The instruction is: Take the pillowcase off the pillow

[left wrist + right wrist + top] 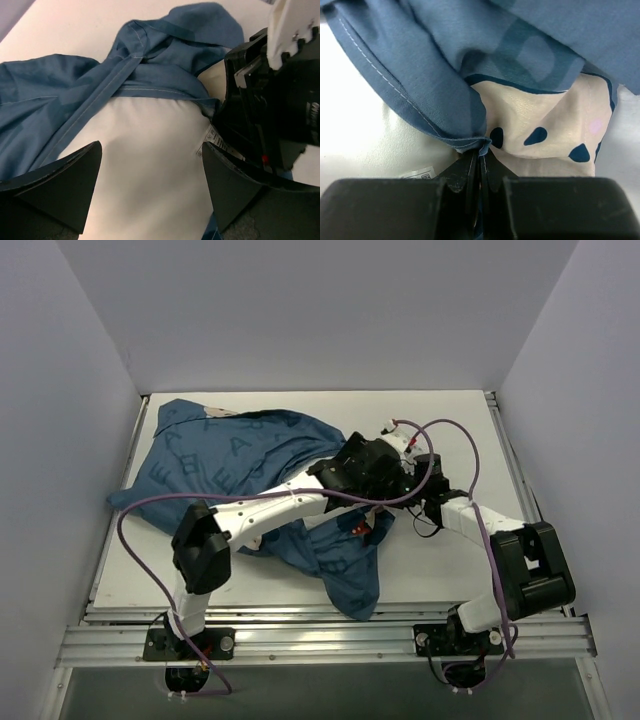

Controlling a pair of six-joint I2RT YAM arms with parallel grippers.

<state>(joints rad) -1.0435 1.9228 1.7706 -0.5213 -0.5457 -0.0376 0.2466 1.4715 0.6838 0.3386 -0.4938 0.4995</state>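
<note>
Blue pillowcase bunches across the overhead view's left and centre, white pillow bared at its mouth. Right gripper pinches the hem tight — apparently to peel it back — while left gripper spreads wide above the pillow, probably to pin it.

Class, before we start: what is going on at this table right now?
Two robot arms are stripping a blue pillowcase off a white pillow on the table. The right gripper has its fingers pinched shut on the pillowcase hem. The left gripper hangs open over the bared end of the pillow.
</note>
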